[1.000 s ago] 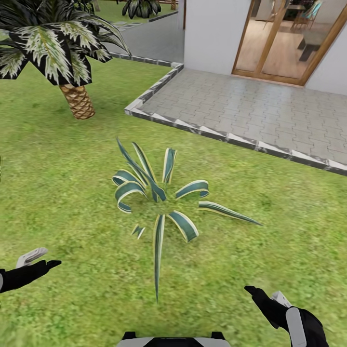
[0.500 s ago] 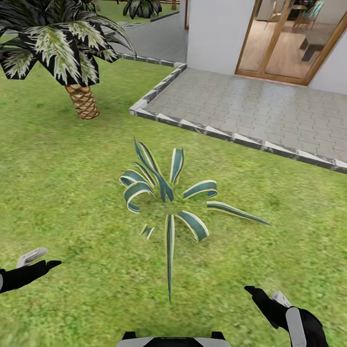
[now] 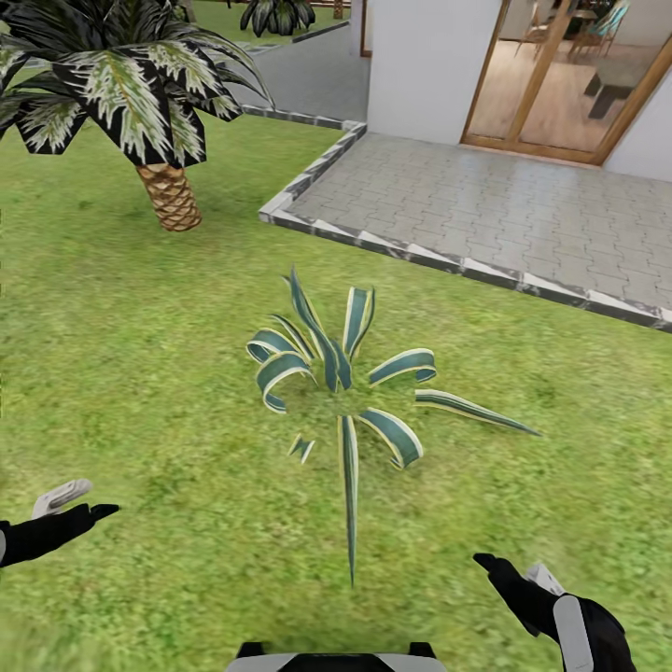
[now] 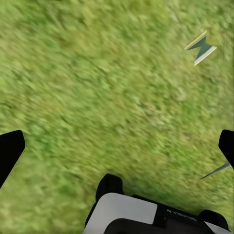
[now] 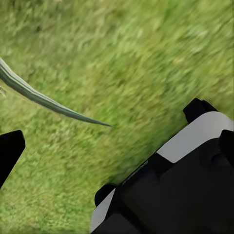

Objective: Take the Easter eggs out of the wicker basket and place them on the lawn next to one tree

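Robot base point(image 3: 327, 658): white and black edge at the very near middle.
Left gripper point(image 3: 73, 499): near left, low over the lawn point(image 3: 140, 373), fingers spread apart, holding nothing.
Right gripper point(image 3: 518, 571): near right, also parted and empty.
Striped plant point(image 3: 345, 383): middle of the grass, one long blade reaching toward the robot.
Palm point(image 3: 168, 191): far left, scaly brown trunk.
Paved patio point(image 3: 485, 215): far right, before glass doors point(image 3: 569, 75).
Eggs and basket: not in sight here; robot seems in transit.
Handling, judged: eggs likely light, smooth, rounded, prone to slip; pinch across the widest middle.
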### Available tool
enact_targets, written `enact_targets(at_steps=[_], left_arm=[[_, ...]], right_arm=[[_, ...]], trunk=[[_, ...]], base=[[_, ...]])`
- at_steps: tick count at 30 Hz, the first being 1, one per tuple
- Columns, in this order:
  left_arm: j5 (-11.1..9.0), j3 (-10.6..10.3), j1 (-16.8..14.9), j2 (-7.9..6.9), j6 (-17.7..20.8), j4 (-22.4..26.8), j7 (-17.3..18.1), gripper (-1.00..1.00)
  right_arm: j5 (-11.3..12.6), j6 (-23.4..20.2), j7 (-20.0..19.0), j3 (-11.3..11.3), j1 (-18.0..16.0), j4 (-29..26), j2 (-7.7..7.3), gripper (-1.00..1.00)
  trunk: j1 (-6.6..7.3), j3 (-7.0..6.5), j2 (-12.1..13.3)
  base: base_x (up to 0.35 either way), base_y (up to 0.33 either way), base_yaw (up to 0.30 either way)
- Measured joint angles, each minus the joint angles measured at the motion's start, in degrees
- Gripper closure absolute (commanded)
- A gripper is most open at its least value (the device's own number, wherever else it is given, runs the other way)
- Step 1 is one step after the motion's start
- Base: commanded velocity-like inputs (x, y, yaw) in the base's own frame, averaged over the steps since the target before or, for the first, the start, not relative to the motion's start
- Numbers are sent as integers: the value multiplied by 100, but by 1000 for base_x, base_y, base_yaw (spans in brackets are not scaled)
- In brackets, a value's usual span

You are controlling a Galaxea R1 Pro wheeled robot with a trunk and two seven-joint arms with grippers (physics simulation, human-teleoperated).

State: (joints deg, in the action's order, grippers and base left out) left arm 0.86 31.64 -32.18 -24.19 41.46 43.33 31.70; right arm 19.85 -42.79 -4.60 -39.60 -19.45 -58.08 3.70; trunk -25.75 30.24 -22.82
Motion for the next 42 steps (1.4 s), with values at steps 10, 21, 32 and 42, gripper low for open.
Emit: enact_targets(at_steps=[10, 21, 32, 42], left_arm=[[0, 0, 0, 0, -5, 2, 0, -100], [0, 0, 1, 0, -9, -1, 0, -100], [0, 0, 0, 0, -10, 2, 0, -100], [0, 0, 1, 0, -10, 1, 0, -100]], right_arm=[[16, 266, -5, 24, 0, 121, 0, -100], [16, 271, -5, 25, 0, 134, 0, -100], [16, 272, -5, 25, 0, 136, 0, -100], [16, 272, -5, 25, 0, 136, 0, -100]], trunk=[[0, 0, 0], [0, 0, 0], [0, 0, 0], [0, 0, 0]], base=[[0, 207, 0], [0, 189, 0], [0, 171, 0], [0, 163, 0]])
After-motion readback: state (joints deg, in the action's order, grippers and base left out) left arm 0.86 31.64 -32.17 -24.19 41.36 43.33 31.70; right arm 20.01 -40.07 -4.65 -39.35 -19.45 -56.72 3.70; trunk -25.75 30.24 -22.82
